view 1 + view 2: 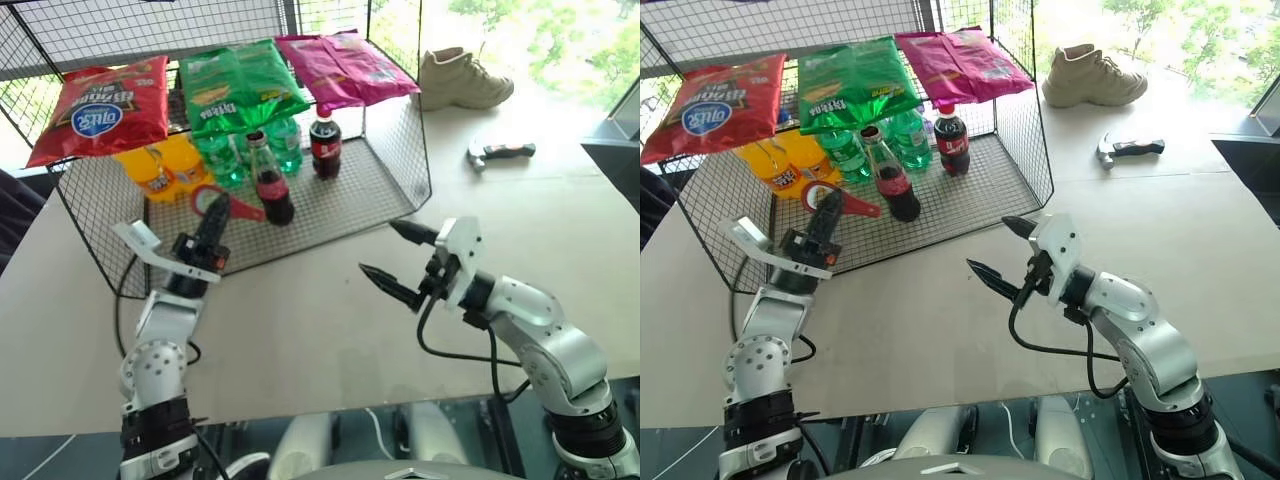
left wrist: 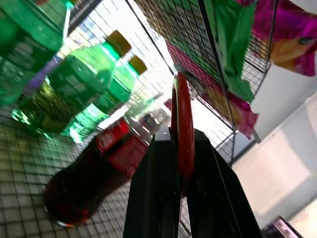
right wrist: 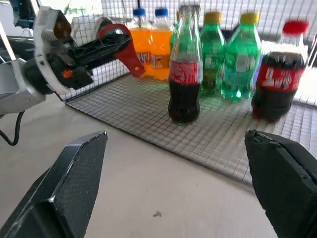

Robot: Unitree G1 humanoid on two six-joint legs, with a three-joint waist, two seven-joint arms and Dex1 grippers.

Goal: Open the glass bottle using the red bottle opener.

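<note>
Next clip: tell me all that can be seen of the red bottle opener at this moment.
The red bottle opener is a flat, glossy red piece, plastic by the look of it, with a wide rounded head holding a pale opening and a narrow handle. The left tool is shut on it, lifting it clear of the wire shelf. It hangs just left of the glass bottle, not touching it. From the left wrist it shows edge-on between the black fingers.
</note>
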